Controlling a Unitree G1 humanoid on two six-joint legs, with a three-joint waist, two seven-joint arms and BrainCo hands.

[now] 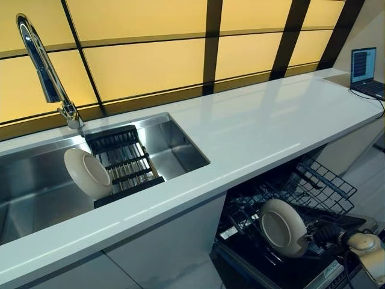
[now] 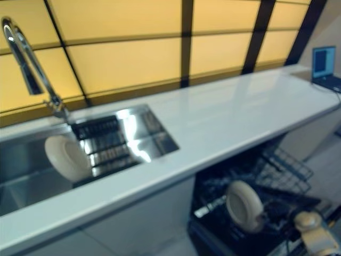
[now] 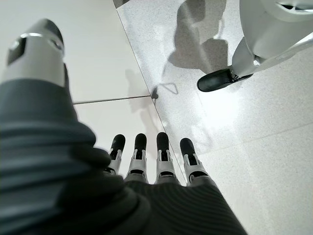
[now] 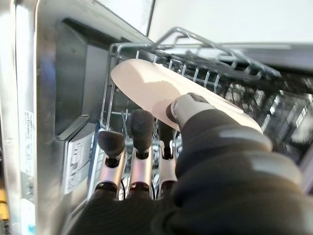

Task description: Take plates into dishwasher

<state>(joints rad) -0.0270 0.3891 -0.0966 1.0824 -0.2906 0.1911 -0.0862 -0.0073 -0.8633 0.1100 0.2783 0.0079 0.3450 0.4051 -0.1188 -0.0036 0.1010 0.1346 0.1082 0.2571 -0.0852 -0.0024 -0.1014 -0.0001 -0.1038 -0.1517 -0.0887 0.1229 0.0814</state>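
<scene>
Right robot hand (image 4: 161,147) pinching plate (image 1: 283,227) upright over dishwasher rack (image 1: 301,192); second plate (image 1: 88,173) in sink (image 1: 36,198), nearer idle, straight-fingered left robot hand (image 3: 146,161).

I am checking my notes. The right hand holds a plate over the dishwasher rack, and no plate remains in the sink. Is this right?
Not quite. One plate remains in the sink, leaning on the dark rack, as the left eye view shows. The right hand does hold a plate over the dishwasher rack.
</scene>
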